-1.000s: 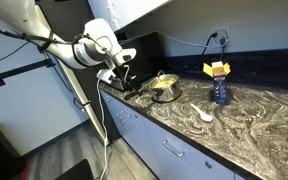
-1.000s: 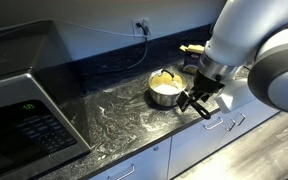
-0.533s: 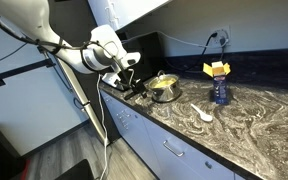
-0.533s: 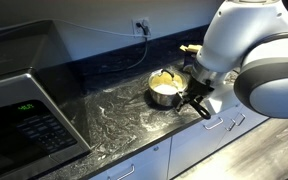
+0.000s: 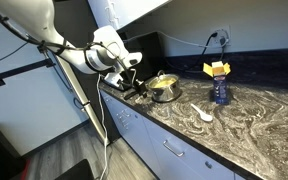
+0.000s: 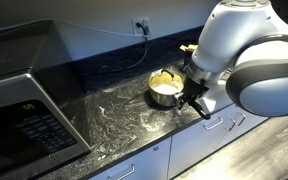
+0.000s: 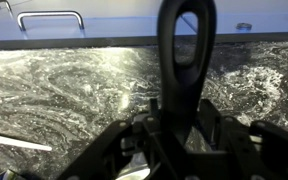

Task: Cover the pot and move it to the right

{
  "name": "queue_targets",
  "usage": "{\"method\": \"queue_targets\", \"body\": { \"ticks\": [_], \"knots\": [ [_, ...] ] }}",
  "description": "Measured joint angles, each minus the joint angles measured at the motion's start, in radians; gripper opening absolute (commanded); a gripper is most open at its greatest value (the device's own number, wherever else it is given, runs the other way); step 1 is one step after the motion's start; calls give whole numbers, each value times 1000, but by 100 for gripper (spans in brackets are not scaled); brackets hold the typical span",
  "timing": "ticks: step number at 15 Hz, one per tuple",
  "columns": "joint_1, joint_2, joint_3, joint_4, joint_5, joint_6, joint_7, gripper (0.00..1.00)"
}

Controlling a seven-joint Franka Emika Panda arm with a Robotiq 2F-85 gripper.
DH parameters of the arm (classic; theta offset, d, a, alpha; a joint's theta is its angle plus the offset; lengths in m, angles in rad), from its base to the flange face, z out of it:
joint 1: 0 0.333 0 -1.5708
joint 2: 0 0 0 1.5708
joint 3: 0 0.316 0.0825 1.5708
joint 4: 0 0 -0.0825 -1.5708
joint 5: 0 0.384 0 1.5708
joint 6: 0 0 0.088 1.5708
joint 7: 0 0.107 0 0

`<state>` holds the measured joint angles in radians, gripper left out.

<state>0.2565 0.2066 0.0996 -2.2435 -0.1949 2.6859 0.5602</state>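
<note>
- Wide round shiny steel pot [image 6: 163, 90]: its right side is hidden behind the big white robot arm [image 6: 239, 50] in an exterior view.
- Dark gripper [image 7: 179, 145]: blurred and cut by the wrist view's bottom edge. Whether its jaws pinch the black looped handle [image 7: 187, 40] cannot be told.
- Dark microwave [image 6: 24, 115]: cut off at the left and bottom edges.
- Small blue box [image 5: 220, 93]: too small to make out its label.

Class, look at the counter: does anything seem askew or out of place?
The pot sits open with no lid on it, in an exterior view. A white spoon lies loose on the countertop.
</note>
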Motion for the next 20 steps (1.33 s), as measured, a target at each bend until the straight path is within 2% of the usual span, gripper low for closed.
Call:
{"method": "queue_targets", "body": {
  "ticks": [2, 8, 12, 20],
  "knots": [
    [5, 0, -8, 1, 0, 1, 0, 0],
    [16, 11, -24, 1, 0, 8, 6, 3],
    [28, 13, -33, 1, -25, 23, 57, 3],
    [78, 16, -105, 1, -229, 127, 287, 3]
  ]
}}
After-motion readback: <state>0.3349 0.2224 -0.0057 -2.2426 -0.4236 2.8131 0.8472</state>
